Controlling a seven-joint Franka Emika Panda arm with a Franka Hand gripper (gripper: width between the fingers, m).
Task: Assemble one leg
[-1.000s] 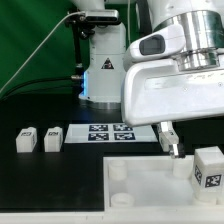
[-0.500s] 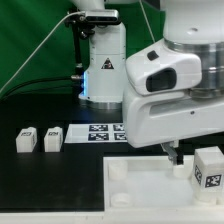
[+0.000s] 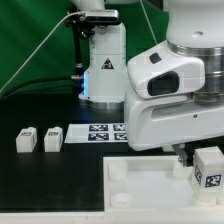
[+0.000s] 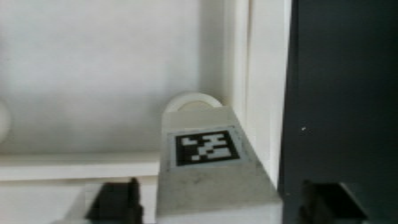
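Exterior view: over the last second the gripper (image 3: 186, 156) has sunk toward the white panel (image 3: 140, 182) and begun to close on the leg (image 3: 208, 168), which stands upright on the panel's corner at that view's right. A grasp looks imminent. In the wrist view its fingers stand apart, flanking the leg, not yet clamped.

Robotics lab: marker board (image 3: 108, 131), green backdrop (image 3: 30, 40)

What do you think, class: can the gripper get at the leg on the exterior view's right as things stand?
Probably yes. In the wrist view the leg stands between the fingers of the open gripper, with a narrow gap on either side, and nothing else appears to block it.
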